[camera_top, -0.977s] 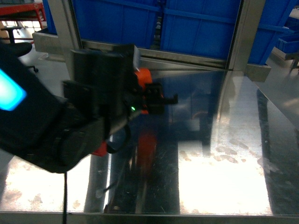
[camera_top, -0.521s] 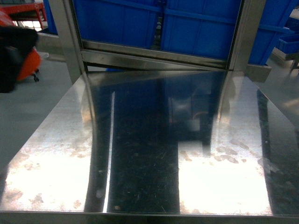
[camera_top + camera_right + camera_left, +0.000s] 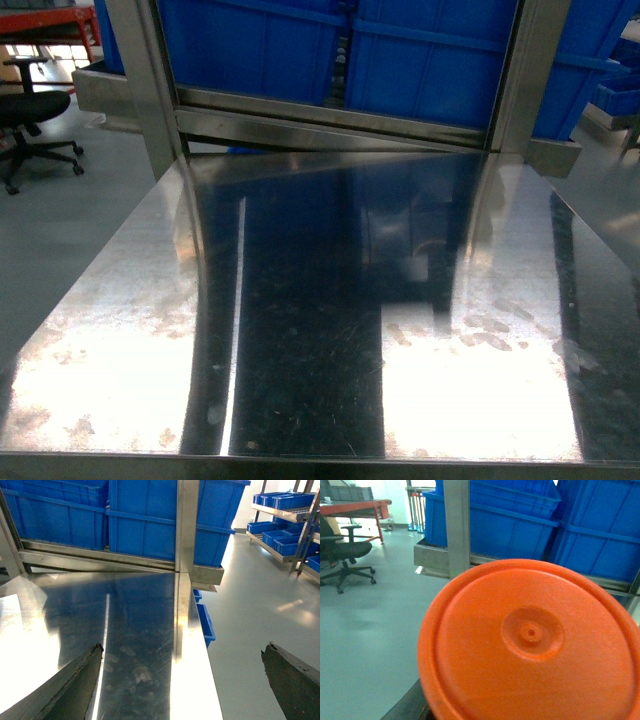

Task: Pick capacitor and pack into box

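the steel bench (image 3: 320,330) is lying bare and shining under the lights, its top throwing back dark reflections of the blue crates (image 3: 420,50) standing stacked behind its far edge, between the upright metal posts (image 3: 140,80). the capacitor is held in the left end effector, and no box is showing anywhere in these views, so i cannot say where the box is.

from the head view neither arm is reaching over the bench. the right end effector (image 3: 182,680) is hanging above the bench's right edge, its two dark fingers (image 3: 75,680) spread wide apart with nothing between them, one over the steel top and the other out over the grey floor (image 3: 260,605). small blue bins (image 3: 205,622) are sitting under the bench's right side.

the left wrist camera is looking off the bench's left side, and the orange round capacitor (image 3: 530,640) is filling most of its picture, so the left end effector's fingers are hidden. a black office chair (image 3: 30,115) is standing on the floor beyond the bench's far left corner.
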`<state>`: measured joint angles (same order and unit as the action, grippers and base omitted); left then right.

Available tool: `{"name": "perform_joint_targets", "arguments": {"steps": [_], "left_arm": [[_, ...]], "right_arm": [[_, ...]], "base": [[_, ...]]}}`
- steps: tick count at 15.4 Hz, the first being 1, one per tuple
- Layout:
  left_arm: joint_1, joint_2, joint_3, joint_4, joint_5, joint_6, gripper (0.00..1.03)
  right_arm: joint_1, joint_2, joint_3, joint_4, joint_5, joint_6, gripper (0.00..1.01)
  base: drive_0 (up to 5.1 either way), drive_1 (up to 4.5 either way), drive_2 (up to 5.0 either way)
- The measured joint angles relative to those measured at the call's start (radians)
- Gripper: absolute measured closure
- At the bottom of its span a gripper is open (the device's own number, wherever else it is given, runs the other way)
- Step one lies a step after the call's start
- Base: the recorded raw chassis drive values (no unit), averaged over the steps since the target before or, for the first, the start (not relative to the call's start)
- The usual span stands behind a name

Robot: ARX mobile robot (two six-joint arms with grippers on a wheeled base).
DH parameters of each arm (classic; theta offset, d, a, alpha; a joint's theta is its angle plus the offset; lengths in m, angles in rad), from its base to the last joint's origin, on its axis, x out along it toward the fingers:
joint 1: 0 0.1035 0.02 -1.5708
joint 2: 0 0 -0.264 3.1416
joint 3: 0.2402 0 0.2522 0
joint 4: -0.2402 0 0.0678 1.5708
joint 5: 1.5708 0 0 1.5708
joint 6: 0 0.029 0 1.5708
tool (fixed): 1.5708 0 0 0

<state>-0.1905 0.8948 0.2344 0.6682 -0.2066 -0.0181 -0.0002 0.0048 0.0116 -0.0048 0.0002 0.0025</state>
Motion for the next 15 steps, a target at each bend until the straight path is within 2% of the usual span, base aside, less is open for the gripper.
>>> {"name": "perform_joint_targets", "arguments": {"steps": [2, 6, 7, 8, 9, 11, 12, 15], "left_arm": [[0.033, -0.061, -0.065, -0.029, 0.051, 0.001, 0.59], [0.097, -0.216, -0.141, -0.097, 0.106, 0.001, 0.59], [0.139, -0.253, -0.157, -0.125, 0.173, 0.001, 0.59], [0.188, -0.291, -0.169, -0.146, 0.203, 0.002, 0.59], [0.196, -0.323, -0.175, -0.167, 0.192, 0.002, 0.59], [0.188, -0.393, -0.193, -0.218, 0.207, 0.002, 0.59], [0.188, -0.402, -0.222, -0.172, 0.206, 0.003, 0.59], [0.188, -0.492, -0.222, -0.271, 0.206, 0.003, 0.59]], "right_arm": [[0.000, 0.000, 0.000, 0.000, 0.000, 0.000, 0.03], [0.000, 0.000, 0.000, 0.000, 0.000, 0.000, 0.03], [0.000, 0.000, 0.000, 0.000, 0.000, 0.000, 0.03], [0.000, 0.000, 0.000, 0.000, 0.001, 0.000, 0.03], [0.000, 0.000, 0.000, 0.000, 0.000, 0.000, 0.03], [0.000, 0.000, 0.000, 0.000, 0.000, 0.000, 0.03], [0.000, 0.000, 0.000, 0.000, 0.000, 0.000, 0.03], [0.000, 0.000, 0.000, 0.000, 0.000, 0.000, 0.03]], "base": [[0.0, 0.00, 0.0], [0.0, 0.00, 0.0], [0.0, 0.00, 0.0], [0.0, 0.00, 0.0], [0.0, 0.00, 0.0], [0.0, 0.00, 0.0], [0.0, 0.00, 0.0], [0.0, 0.00, 0.0]]}}
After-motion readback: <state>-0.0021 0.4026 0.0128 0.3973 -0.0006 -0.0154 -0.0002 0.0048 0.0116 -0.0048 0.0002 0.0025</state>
